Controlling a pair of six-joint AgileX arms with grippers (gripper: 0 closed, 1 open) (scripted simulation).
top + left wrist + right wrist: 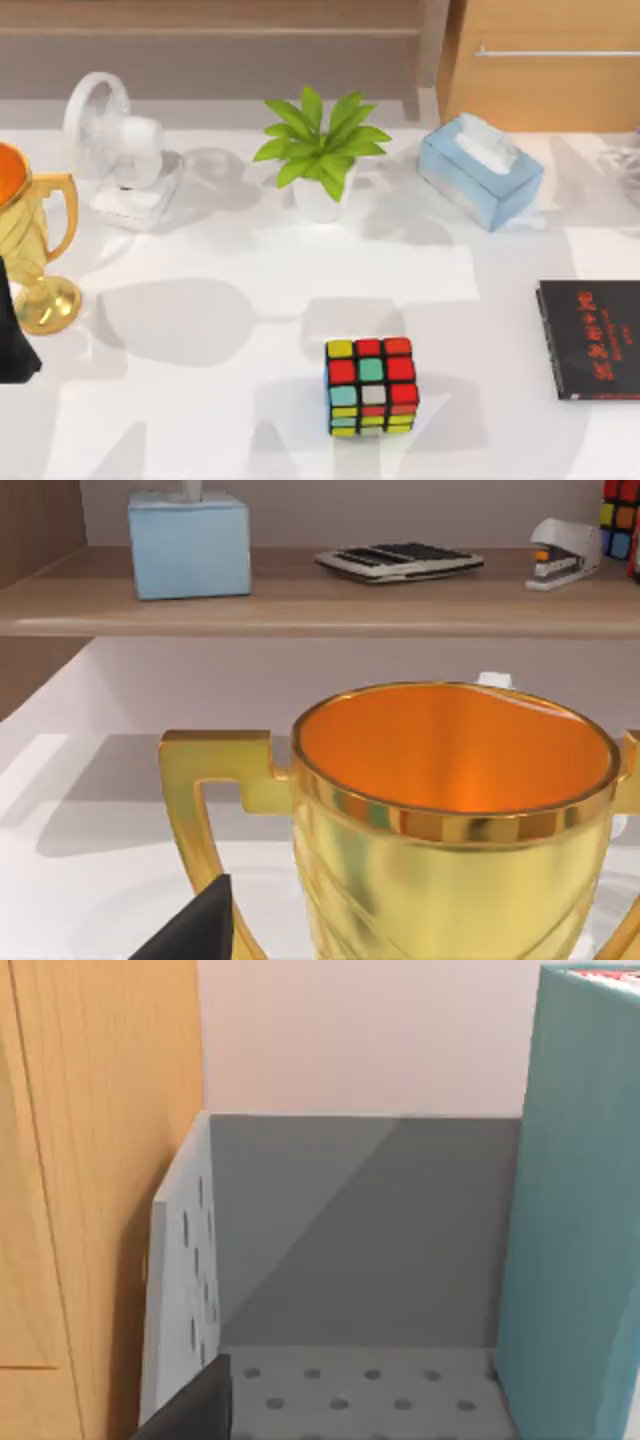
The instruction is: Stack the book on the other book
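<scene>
The book (575, 1220), light blue with a red edge at its top, stands upright inside a grey perforated holder (180, 1260), in the right wrist view. A dark part of my right gripper (190, 1412) shows at the holder's near wall, apart from the book. The other book (590, 340), thin and black with red lettering, lies flat at the table's right edge. My left arm (12, 335) sits at the table's left edge, and its gripper (190, 932) is close in front of a gold trophy (450, 820).
A Rubik's cube (371, 386) sits front centre. Along the back stand a white fan (115, 150), a potted plant (320, 150) and a blue tissue box (480, 170). The trophy (35, 250) is at far left. A wooden cabinet (90, 1190) flanks the holder.
</scene>
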